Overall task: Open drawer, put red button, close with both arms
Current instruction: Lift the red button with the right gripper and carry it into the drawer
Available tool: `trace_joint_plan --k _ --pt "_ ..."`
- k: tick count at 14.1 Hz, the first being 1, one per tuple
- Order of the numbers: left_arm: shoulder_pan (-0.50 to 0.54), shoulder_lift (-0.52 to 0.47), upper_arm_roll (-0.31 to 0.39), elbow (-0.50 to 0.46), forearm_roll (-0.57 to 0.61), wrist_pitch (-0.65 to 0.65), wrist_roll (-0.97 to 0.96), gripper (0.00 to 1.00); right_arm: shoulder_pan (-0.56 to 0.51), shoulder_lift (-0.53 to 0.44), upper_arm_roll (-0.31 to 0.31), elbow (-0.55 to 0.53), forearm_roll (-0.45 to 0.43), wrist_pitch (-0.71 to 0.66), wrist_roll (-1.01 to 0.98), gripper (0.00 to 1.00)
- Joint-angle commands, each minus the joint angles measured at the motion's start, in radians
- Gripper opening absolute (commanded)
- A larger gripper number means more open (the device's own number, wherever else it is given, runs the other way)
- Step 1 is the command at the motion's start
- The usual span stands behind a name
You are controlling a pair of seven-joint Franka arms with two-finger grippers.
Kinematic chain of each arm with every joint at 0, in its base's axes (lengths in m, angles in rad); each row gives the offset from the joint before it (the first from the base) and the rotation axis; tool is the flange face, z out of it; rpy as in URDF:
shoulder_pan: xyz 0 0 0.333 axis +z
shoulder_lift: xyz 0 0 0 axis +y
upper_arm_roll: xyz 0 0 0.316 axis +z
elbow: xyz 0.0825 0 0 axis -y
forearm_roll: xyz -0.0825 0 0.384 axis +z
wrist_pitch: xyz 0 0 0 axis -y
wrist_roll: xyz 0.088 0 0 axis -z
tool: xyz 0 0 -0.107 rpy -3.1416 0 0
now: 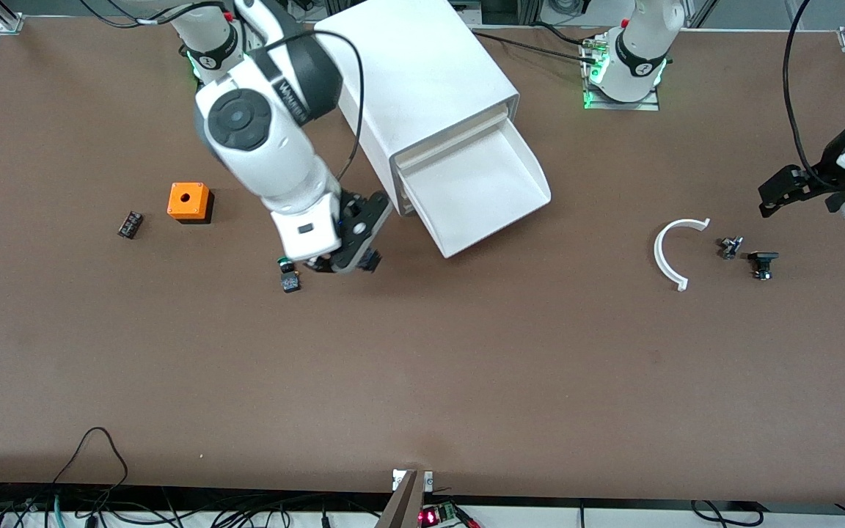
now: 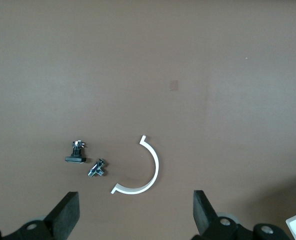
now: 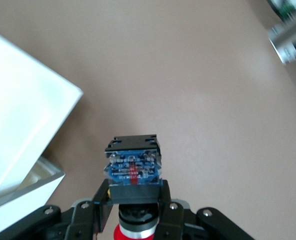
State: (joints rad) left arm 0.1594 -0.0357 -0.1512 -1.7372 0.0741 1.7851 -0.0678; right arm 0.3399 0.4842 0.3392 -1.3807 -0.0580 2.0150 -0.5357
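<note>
Red button (image 3: 133, 172) clamped in the right gripper (image 1: 353, 253), just beside the open drawer (image 1: 477, 187).
From the drawer, the held button hangs over bare table toward the right arm's end, block end pointing away from the wrist. Left gripper (image 1: 785, 192) waits spread open, well apart from the drawer, above a white arc piece (image 2: 140, 170).

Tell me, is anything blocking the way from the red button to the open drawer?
Nothing visible is. The right gripper holds the red button above the table, beside the open drawer, whose tray looks empty. The left gripper waits over the white arc.
</note>
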Motion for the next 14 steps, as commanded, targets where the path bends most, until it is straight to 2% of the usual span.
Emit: trace_joint_plan --k 1,6,9,14 --pt "-0.011 -0.015 -0.016 0.018 0.016 -0.03 -0.007 1.0 0.069 0.066 0.0 0.098 -0.017 -0.024 -0.209 0.25" --pt "-0.02 -0.016 -0.016 0.021 0.018 -0.033 -0.007 1.0 0.215 0.131 -0.002 0.146 -0.046 -0.029 -0.27 0.25" --pt "-0.02 -0.015 -0.016 0.021 0.018 -0.033 -0.009 1.0 0.267 0.195 -0.002 0.169 -0.06 -0.028 -0.271 0.26" --pt "-0.021 -0.01 -0.018 0.021 0.018 -0.033 -0.007 1.0 0.326 0.237 -0.002 0.18 -0.103 -0.03 -0.271 0.26"
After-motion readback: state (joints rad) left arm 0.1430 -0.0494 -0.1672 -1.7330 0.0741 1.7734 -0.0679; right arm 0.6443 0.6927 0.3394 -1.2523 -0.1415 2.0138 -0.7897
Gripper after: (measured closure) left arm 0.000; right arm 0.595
